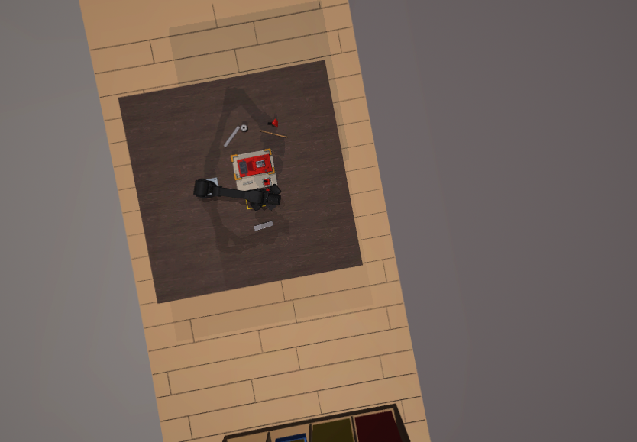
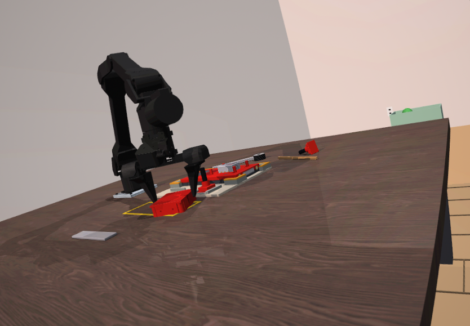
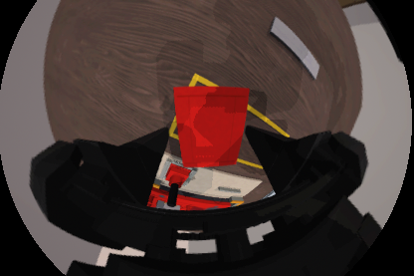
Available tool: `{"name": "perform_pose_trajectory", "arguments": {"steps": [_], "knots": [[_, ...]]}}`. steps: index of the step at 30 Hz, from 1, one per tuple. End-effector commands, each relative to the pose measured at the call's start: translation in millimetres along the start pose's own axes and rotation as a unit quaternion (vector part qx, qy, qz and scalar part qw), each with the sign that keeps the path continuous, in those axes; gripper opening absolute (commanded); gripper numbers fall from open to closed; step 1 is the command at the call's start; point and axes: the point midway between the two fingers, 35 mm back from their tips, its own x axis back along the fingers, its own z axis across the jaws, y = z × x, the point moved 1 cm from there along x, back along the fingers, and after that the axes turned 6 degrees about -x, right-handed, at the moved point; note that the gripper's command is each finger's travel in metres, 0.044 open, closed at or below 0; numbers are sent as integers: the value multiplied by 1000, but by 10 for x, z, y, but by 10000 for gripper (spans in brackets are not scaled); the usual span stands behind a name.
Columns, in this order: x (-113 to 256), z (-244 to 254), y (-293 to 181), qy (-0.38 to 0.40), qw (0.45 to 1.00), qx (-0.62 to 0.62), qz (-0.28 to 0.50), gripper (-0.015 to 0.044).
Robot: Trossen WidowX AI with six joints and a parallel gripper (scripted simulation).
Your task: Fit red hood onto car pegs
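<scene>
The red hood (image 2: 172, 204) (image 3: 214, 115) lies roof up on the table, partly over a yellow outline (image 2: 137, 207) (image 3: 269, 121). My gripper (image 2: 174, 199) (image 3: 208, 130) is open and low over the hood, with one finger on each side of it. Whether a fingertip touches it I cannot tell. In the top view the arm hides most of the hood. The red chassis (image 1: 262, 171) (image 3: 214, 204) sits in its jig (image 1: 255, 185) (image 2: 224, 191) (image 3: 209, 181) with the grey engine block (image 1: 260, 162) (image 2: 227, 168) on it. Pegs stand up around the engine.
A red part with a black post (image 1: 266, 182) (image 2: 203, 173) (image 3: 172, 194) stands on the jig plate beside the hood. A grey flat bar (image 1: 263, 225) (image 2: 94, 235) (image 3: 296, 47) lies beyond. A wheel (image 1: 244, 127) (image 2: 259, 156), thin stick (image 1: 273, 133) (image 2: 297, 157) and red piece (image 1: 274, 123) (image 2: 311, 147) lie past the chassis.
</scene>
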Motion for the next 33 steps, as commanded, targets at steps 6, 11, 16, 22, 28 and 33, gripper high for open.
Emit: {"name": "perform_pose_trajectory", "arguments": {"steps": [6,11,16,22,28,33], "knots": [[-72,-26,-13,-5,1000,3,1,440],[-96,-27,-14,-5,1000,3,1,440],[-99,-27,-14,-5,1000,3,1,440],[-71,-5,-4,-1,1000,0,1,341],[-71,-5,-4,-1,1000,0,1,301],[-60,-5,-5,-1,1000,0,1,190]]}}
